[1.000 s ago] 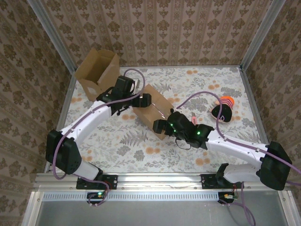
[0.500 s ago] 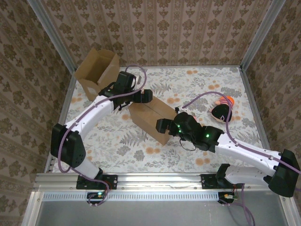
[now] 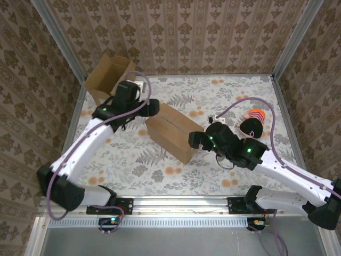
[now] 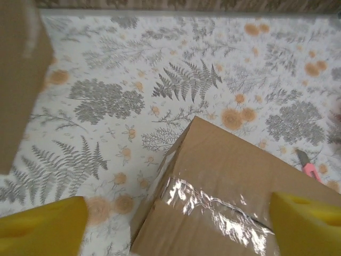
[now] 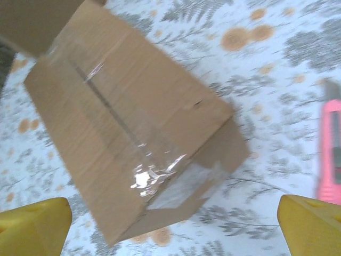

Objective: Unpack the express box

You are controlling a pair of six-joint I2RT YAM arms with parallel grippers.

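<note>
The express box (image 3: 171, 129) is a brown carton sealed with clear shiny tape, lying aslant in the middle of the table. My left gripper (image 3: 152, 108) hovers at its far-left end, open. In the left wrist view the taped box (image 4: 229, 186) corner lies between the yellow pads (image 4: 45, 226) of that gripper (image 4: 176, 234), and the left pad stands clear of it. My right gripper (image 3: 195, 141) is at the near-right end, open. Through the right wrist camera the box (image 5: 122, 128) end sits ahead of the gripper (image 5: 170, 234), untouched by the pads (image 5: 311, 224).
An open cardboard carton (image 3: 109, 80) stands at the back left corner, close to the left arm. A black and orange toy (image 3: 252, 126) lies at the right. A pink utility knife (image 5: 331, 154) rests on the floral cloth beside the box's right end. Frame posts and walls ring the table.
The left arm has swung back towards the left and its jaws have narrowed a little. The right gripper has drawn off to the right. The box has turned slightly on the table.
</note>
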